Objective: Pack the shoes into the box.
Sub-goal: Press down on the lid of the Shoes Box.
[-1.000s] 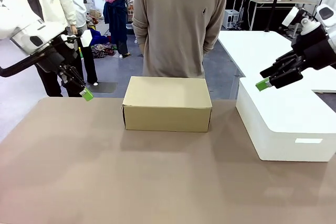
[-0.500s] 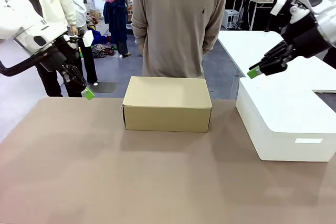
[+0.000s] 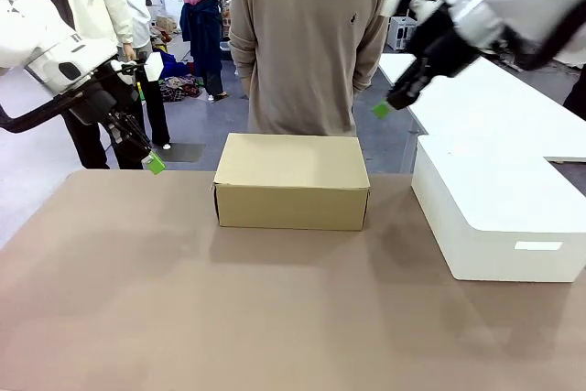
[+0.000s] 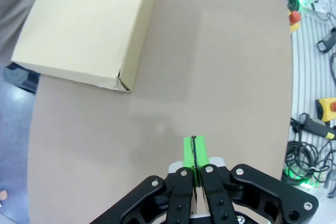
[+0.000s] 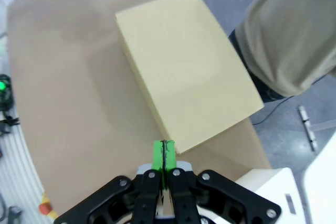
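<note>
bright, even overhead light, soft shadows under the box (image 3: 291, 180) and white block (image 3: 499, 212) at centre and right, slight blur upper right, wide-angle bending at wrist-view edges.

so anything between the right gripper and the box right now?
Nothing visible. The right gripper, shut and empty, hangs above the box's far right corner with only open air between them. The box's lid is closed. The white block sits off to the right, apart from the box.

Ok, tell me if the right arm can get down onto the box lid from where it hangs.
Probably yes: the right pincer hangs shut above the box, whose closed lid lies bare.
</note>
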Motion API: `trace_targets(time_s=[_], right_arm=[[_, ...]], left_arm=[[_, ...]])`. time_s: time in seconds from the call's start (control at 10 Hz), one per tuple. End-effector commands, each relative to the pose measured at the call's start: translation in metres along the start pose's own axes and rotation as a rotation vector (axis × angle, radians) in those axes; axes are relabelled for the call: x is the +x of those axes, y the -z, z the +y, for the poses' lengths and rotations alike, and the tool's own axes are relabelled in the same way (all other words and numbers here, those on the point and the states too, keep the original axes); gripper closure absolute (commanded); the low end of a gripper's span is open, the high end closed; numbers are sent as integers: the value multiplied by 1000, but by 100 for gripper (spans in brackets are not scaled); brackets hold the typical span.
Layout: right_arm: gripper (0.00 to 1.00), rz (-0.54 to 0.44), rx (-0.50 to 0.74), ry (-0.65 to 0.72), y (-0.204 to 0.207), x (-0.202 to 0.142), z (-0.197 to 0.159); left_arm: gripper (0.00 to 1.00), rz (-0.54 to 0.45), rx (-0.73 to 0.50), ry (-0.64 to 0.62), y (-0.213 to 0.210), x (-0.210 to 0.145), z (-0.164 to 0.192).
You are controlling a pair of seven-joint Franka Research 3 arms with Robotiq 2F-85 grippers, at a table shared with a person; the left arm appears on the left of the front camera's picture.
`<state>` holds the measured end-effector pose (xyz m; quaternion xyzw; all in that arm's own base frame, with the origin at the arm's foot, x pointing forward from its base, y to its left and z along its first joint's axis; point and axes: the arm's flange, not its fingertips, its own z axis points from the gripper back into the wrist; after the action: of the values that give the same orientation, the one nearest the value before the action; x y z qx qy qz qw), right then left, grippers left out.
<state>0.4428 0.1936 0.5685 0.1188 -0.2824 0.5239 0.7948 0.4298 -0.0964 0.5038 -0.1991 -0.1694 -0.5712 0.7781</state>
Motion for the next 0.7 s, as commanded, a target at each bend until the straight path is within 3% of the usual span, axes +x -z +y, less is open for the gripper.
trace_targets(time_s=[0.0,0.3,0.6], right_arm=[[100,97,-55,-11,21,31,-18],[100,206,-81,-15,65,54,-29],[100,159,-52,-39,66,41,-26]], left_arm=[[100,13,7,-7,-3,0,0],[100,13,7,-7,-3,0,0],[100,13,7,-7,-3,0,0]])
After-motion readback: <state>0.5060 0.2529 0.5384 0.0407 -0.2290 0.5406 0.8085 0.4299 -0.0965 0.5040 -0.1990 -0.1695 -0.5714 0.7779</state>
